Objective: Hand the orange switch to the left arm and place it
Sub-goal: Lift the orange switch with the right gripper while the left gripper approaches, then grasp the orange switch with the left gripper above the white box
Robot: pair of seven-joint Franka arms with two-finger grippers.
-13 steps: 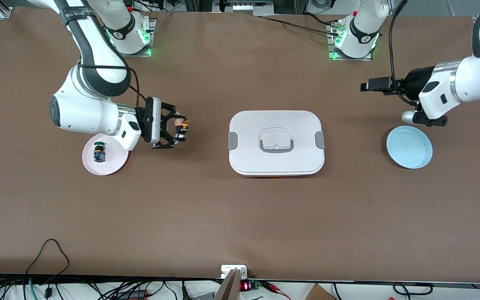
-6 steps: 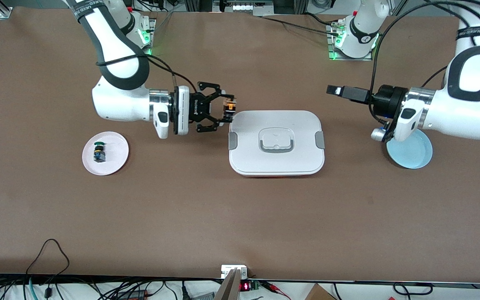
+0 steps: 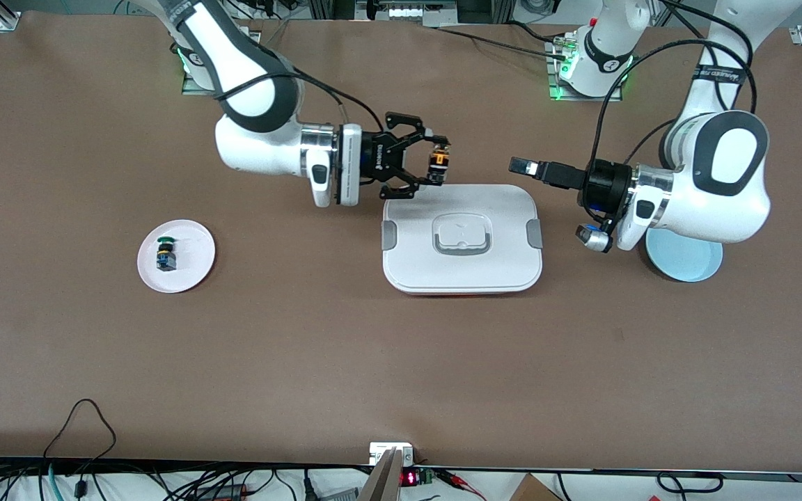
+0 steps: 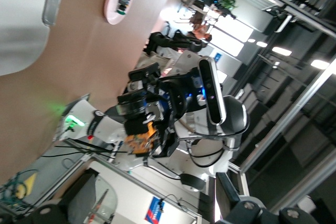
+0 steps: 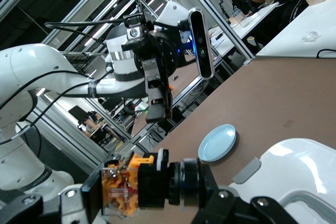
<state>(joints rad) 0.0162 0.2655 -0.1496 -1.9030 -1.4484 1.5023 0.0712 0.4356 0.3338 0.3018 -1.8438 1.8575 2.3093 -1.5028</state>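
My right gripper [image 3: 434, 167] is shut on the orange switch [image 3: 438, 165] and holds it in the air beside the box's [image 3: 498, 209] corner, on the side of the robots' bases. The right wrist view shows the orange switch [image 5: 139, 187] clamped sideways between the right gripper's [image 5: 157, 192] two fingers, orange and clear end outward. My left gripper [image 3: 521, 167] is open, holds nothing, and points at the switch from the box's other corner. The left wrist view shows the switch [image 4: 139, 141] facing it some way off. The box is a large white lidded container in mid-table.
A pale pink plate [image 3: 192, 268] with a green-capped switch [image 3: 164, 254] lies toward the right arm's end. A light-blue plate [image 3: 686, 264] lies partly under the left arm's wrist. Cables run along the table edge nearest the front camera.
The right gripper carried the orange switch from beside the pink plate to the box's corner. The left arm swung in from over the blue plate, its gripper now pointing at the switch.
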